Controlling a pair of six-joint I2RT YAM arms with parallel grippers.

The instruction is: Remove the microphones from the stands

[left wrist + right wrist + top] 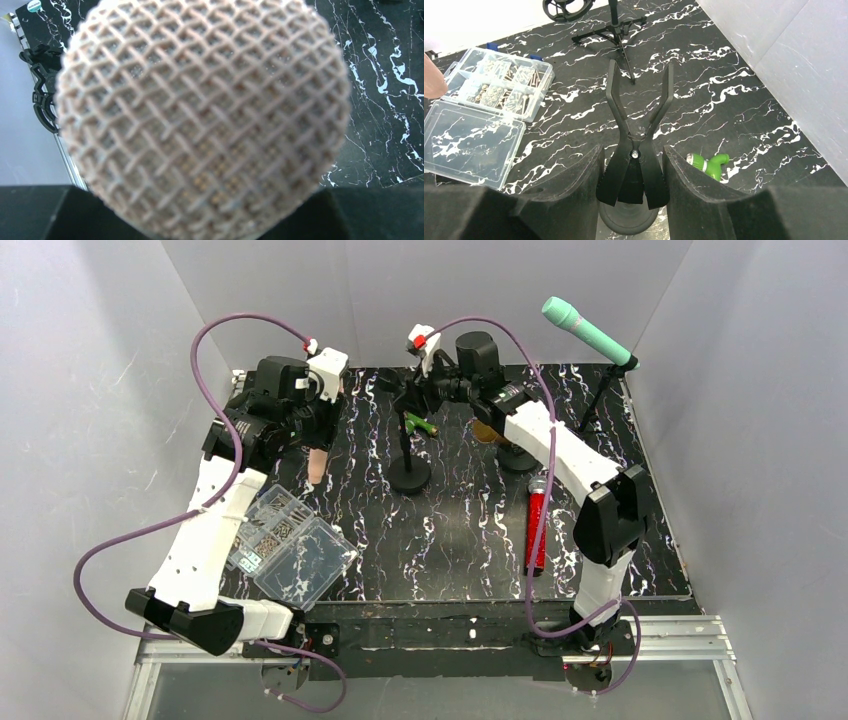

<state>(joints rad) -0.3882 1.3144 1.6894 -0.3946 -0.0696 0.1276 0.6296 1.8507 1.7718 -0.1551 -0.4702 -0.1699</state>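
The woven mesh head of the pink microphone [200, 120] fills nearly all of the left wrist view, pressed up close to the lens. The left hand [312, 432] is clamped on this microphone, its dark fingers [65, 215] showing at the bottom corners on either side. From above, the microphone's tail hangs down below the hand over the left part of the black marbled desk [460, 540], well apart from the stand [410, 477].

The stand rises from a round base near the middle of the desk. The right hand [633, 150] is closed on the lower end of the stand's clip [636, 125], with 1 foam pad [564, 195] against each side. The clip's 2 prongs spread upward in a V, with the desk showing between them. A small green object [706, 165] lies just beside the stand, on the desk.

A clear box [290, 545] with its lid open sits at the near left, 1 half holding screws and small hardware. A red microphone [537, 520] lies flat on the desk near the right arm. At the far right corner, a teal microphone [585, 330] rests tilted on a tripod stand [598, 400].
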